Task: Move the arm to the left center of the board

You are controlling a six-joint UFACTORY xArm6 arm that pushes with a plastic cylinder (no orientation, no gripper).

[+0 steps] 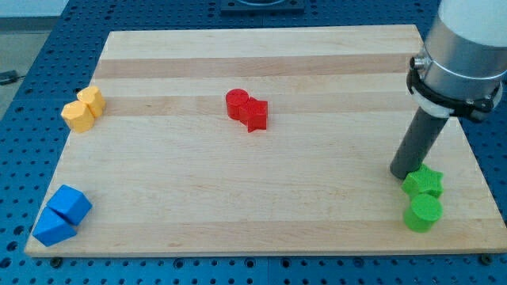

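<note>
My dark rod comes down from the white arm at the view's right, and my tip (402, 173) rests on the wooden board (261, 198), just left of and touching or nearly touching the green star block (424, 181). A green cylinder (423, 213) sits right below the star. Two red blocks, a cylinder (237, 104) and a star (256, 115), sit together at the top center. Two yellow blocks (83, 108) sit at the left edge, upper part. Two blue blocks (62, 214) sit at the bottom left corner.
The board lies on a blue perforated table (24, 79). The arm's white body and black collar (455, 87) overhang the board's right edge.
</note>
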